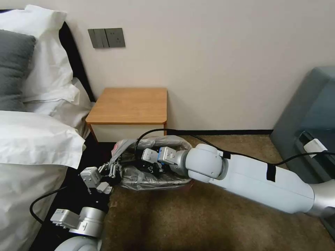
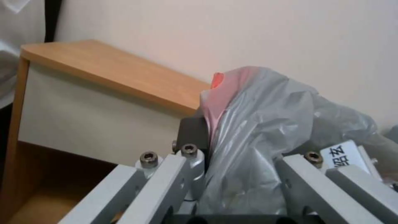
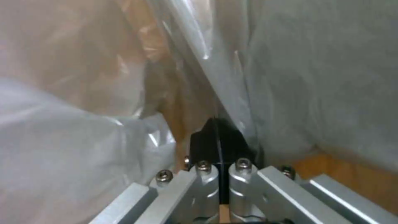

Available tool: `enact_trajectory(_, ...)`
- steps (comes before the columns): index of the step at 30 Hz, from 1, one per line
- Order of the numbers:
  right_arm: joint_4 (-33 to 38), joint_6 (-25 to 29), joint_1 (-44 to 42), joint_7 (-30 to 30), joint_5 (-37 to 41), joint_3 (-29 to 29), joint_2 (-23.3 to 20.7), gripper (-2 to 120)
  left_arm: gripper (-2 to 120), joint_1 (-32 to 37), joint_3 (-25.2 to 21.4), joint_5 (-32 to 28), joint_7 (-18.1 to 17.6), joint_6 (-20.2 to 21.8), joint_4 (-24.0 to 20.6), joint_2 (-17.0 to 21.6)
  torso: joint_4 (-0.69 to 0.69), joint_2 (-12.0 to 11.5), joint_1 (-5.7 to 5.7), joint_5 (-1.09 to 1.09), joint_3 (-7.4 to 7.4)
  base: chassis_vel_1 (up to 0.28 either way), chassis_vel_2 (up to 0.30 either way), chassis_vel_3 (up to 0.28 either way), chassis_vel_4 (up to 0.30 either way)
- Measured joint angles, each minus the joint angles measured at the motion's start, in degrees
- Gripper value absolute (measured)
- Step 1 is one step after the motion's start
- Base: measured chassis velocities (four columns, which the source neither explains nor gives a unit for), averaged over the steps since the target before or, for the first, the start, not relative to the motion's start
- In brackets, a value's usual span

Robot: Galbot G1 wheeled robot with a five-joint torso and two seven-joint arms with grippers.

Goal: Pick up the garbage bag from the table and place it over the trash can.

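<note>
While the small orange-brown wooden nightstand (image 1: 129, 104) stands against the wall with its rounded-corner top bare, the crinkled, thin, translucent grey plastic garbage bag (image 1: 153, 176) sits on the floor in front of the nightstand, draped over the bin there. The plastic covers the trash can so fully that the can's own surface cannot be made out. A pinkish-red edge shows at the corner of the bag on the bed's side of the nightstand front.

The left gripper (image 1: 113, 169) is at that same corner, low in front of the nightstand and toward the bed. In the left wrist view its fingers (image 2: 191, 137) stand apart with a bunched fold of grey plastic (image 2: 257, 137) and the pinkish-red edge rising between them; whether they press on the plastic I cannot tell.

The right gripper (image 1: 153, 168) reaches in from the side away from the bed and is down inside the bag's open mouth, in front of the nightstand. In the right wrist view its dark pads (image 3: 218, 141) are pressed together, with a taut sheet of plastic (image 3: 307, 77) running right along them; whether any plastic is pinched between them I cannot tell.
</note>
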Motion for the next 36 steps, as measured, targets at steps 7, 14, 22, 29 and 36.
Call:
enact_trajectory(7, -0.74, 0.04, -0.01, -0.3, -1.38, -0.05, 0.39, 0, 10, -0.1, 0.3, -0.27, -0.03, 0.38, 0.0, -0.27, 0.0, 0.0, 0.0, 0.0, 0.0, 0.0, 0.0, 0.0, 0.0)
enact_trajectory(14, 0.09, 0.06, -0.39, -0.34, -1.35, 0.04, -0.52, 0, 10, -0.3, 0.74, -1.75, -1.44, 1.45, -0.08, -0.29, 0.0, 0.0, 0.0, 0.0, 0.0, 0.0, 0.0, 0.0, 0.0)
enact_trajectory(22, 5.14, 0.08, -0.77, 4.03, 6.66, 2.17, -2.95, 0, 10, -0.74, 0.04, -2.83, -3.09, 2.44, 0.83, 0.17, 0.0, 0.0, 0.0, 0.0, 0.0, 0.0, 0.0, 0.0, 0.0)
enact_trajectory(29, 9.82, 0.09, -3.92, 8.7, 13.32, 7.61, -6.29, 0, 10, -1.06, -0.48, -3.98, -4.3, 3.79, 2.35, 0.87, 0.0, 0.0, 0.0, 0.01, 0.0, 0.0, 0.0, 0.0, 0.0)
enact_trajectory(36, 20.16, 2.78, -15.08, 16.63, 24.77, 21.1, -13.0, 0, 10, -1.3, 1.38, -5.61, -7.02, 5.28, 5.44, 1.46, 0.0, 0.0, 0.0, 0.02, -0.01, 0.0, 0.0, 0.0, 0.0)
